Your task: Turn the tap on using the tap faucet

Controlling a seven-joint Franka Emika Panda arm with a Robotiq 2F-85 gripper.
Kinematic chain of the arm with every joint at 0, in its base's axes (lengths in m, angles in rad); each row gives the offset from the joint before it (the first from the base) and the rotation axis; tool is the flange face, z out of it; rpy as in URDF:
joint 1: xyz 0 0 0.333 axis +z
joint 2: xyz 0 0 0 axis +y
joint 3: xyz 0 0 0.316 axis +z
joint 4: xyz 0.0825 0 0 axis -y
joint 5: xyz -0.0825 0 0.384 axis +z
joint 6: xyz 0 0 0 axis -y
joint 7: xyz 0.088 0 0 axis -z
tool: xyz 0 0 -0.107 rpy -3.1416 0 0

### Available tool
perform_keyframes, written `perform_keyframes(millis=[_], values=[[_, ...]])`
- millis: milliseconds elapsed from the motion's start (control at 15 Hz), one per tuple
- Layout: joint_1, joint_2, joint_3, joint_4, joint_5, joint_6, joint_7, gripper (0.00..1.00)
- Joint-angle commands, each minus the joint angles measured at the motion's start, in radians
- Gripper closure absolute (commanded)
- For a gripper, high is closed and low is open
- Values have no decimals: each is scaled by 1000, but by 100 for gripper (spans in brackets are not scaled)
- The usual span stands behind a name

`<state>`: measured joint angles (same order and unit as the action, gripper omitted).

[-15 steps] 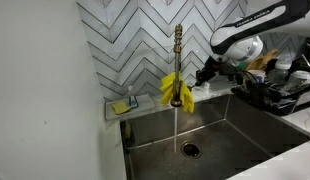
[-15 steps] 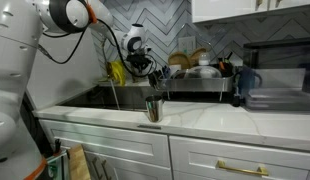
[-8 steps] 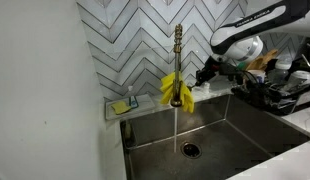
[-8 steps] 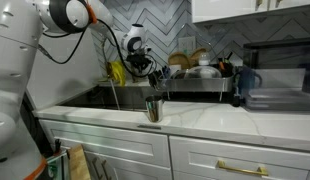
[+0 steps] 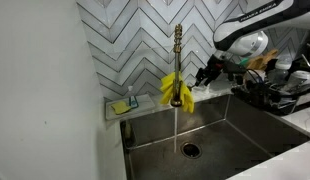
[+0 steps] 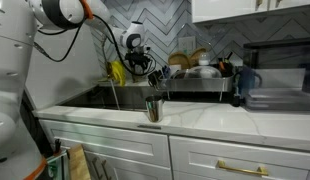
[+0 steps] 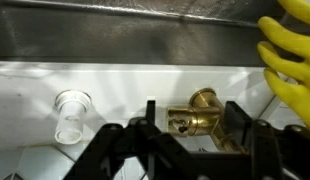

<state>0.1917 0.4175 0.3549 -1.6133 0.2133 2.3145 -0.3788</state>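
Observation:
The tap [image 5: 178,55] rises brass-gold and ribbed behind the sink, and a thin stream of water [image 5: 175,125] falls from it to the drain. A pair of yellow rubber gloves hangs on its neck. My gripper [image 5: 202,76] hovers just to the right of it at counter height. In the wrist view the tap's short brass handle [image 7: 190,120] lies between my two black fingers [image 7: 149,112]. There is a small gap on each side, so the gripper [image 7: 192,128] is open around the handle without touching it.
The steel sink [image 5: 230,125] fills the foreground. A loaded dish rack [image 5: 280,92] stands right beside my arm. A small sponge tray [image 5: 125,104] sits at the sink's back left corner. A metal cup [image 6: 153,108] stands on the front counter. A white round fitting [image 7: 72,115] sits on the ledge.
My fingers, shut on the brass handle a second ago, have spread apart and let go of it. The arm has shifted slightly. Water runs in every frame.

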Motion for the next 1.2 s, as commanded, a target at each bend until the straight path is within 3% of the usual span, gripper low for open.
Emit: perform_keyframes(millis=[0,667,1133], values=[[-3,-62,-11,-52,1,13,-19,0],[-31,-302,-64,-186,7,-103,-7,0],[-27,-466,-117,-275,5,-202,-75,0]])
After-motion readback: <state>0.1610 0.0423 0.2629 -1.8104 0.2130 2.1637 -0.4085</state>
